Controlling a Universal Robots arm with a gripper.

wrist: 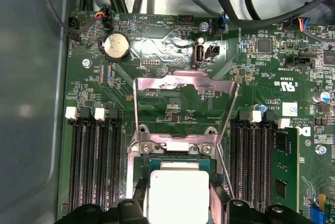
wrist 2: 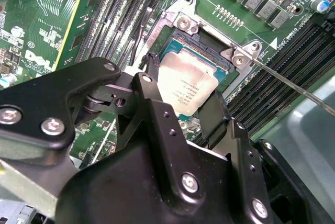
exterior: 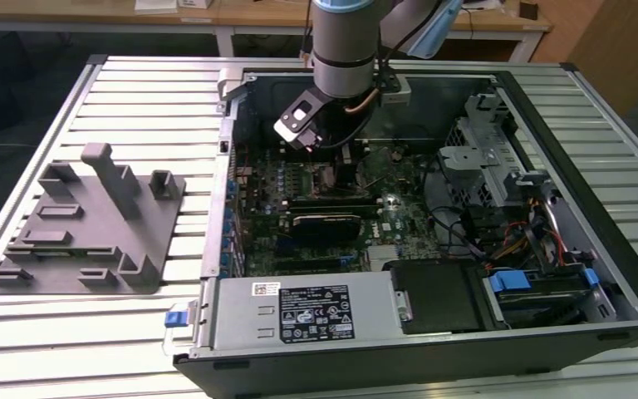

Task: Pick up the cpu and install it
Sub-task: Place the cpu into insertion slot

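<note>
On the exterior view's left, a grey block [exterior: 80, 224] sits on the slatted surface [exterior: 142, 100]. To its right, the arm [exterior: 341, 41] reaches into the open case [exterior: 352, 362]. In the second wrist view, the 2 fingers [wrist 2: 212, 119] clamp opposite edges of the cpu [wrist 2: 186, 85], which is over the socket [wrist 2: 209, 46].

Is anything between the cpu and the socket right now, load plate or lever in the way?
Nothing visible does. The gripper holds the cpu right over the open socket; the load plate stands tipped up clear of it, and the lever rod lies off to the side.
</note>
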